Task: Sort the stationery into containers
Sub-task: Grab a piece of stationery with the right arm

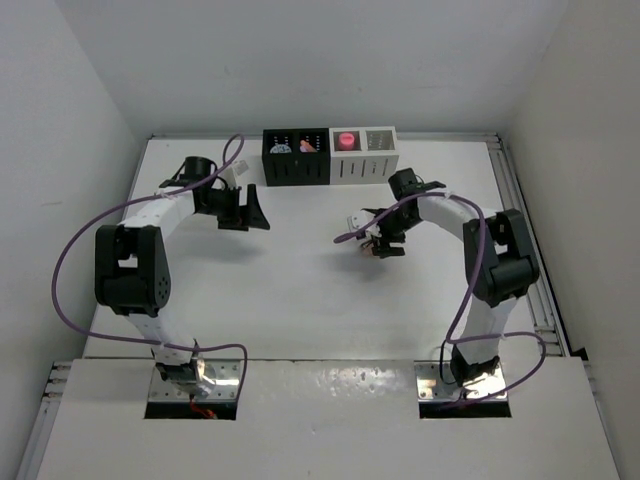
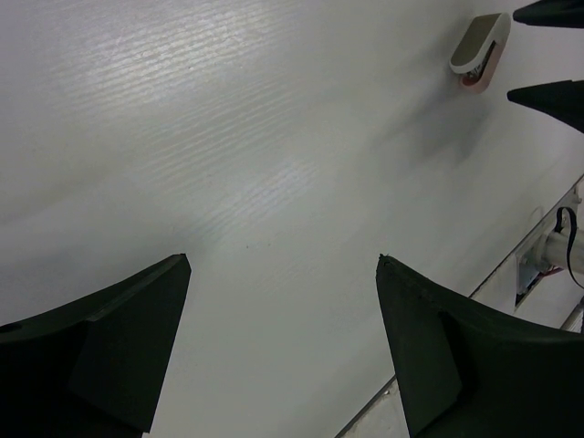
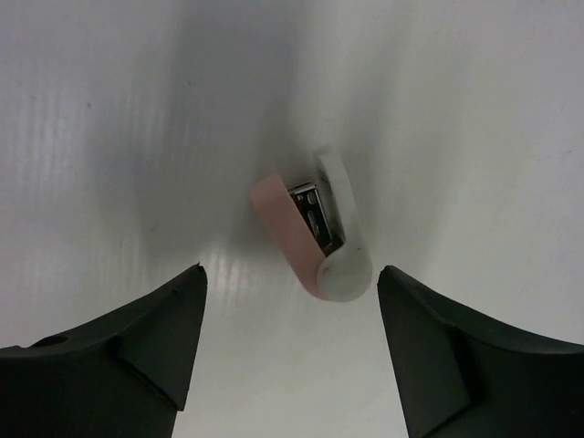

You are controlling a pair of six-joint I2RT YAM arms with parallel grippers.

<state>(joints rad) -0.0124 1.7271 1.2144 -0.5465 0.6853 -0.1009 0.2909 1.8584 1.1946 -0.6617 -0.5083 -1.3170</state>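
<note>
One loose piece lies on the table [image 1: 290,300]: a pink-and-white stapler [image 3: 315,239], slantwise just below the right gripper [image 3: 290,269], whose fingers stand spread on either side without touching it. The step in hand is judged the approach for a grasp. Next it must descend, close across the stapler's narrow width and carry it to an organizer, likely the white organizer [image 1: 364,170]. The left gripper [image 2: 283,260] hangs spread, holding nothing. The tabletop is white and finely ribbed, enclosed by plain white walls [image 1: 300,60].
</note>
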